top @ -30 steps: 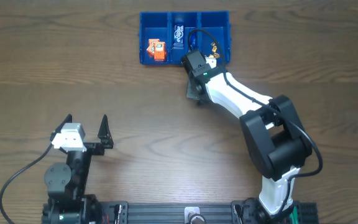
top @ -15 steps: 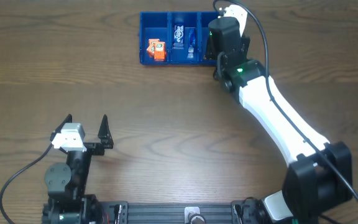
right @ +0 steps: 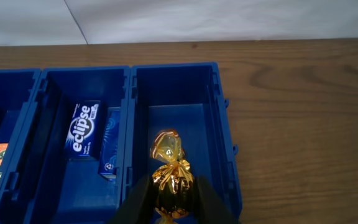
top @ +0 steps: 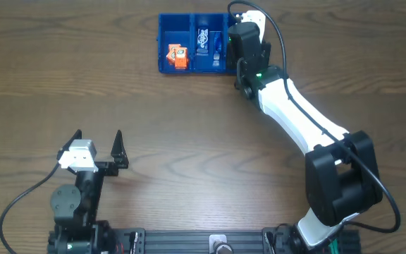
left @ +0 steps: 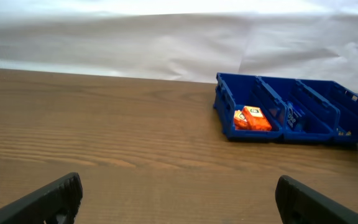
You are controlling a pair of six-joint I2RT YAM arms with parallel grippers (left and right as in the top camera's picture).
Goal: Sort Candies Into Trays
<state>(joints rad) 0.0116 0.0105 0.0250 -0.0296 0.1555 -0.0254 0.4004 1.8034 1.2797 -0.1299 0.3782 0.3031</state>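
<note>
Top view: the blue tray (top: pixel 175 28) is sitting at 12 o'clock on the worktop (top: pixel 189 141), and the right claw (top: pixel 244 44) is hovering over the tray's end compartment toward 3 o'clock. Some orange candies (top: pixel 177 56) are lying in the compartment toward 9 o'clock, and blue packets (top: pixel 203 39) are lying in the middle one. The left claw (top: pixel 98 137) is resting at 8 o'clock, well apart from the tray, its fingers spread wide with nothing between them.

Left wrist view: the left claw's two fingers are standing far apart above the wood, with the tray and its orange candies lying well ahead.

Right wrist view: the right claw is clamping a gold-wrapped candy (right: pixel 171 171) and holding it above the third compartment, where another gold candy is already lying. Judging from this, two kinds are already sorted into their own compartments. The held gold candy is only waiting to be released into its own. As far as these pictures show, that drop is what is left.
</note>
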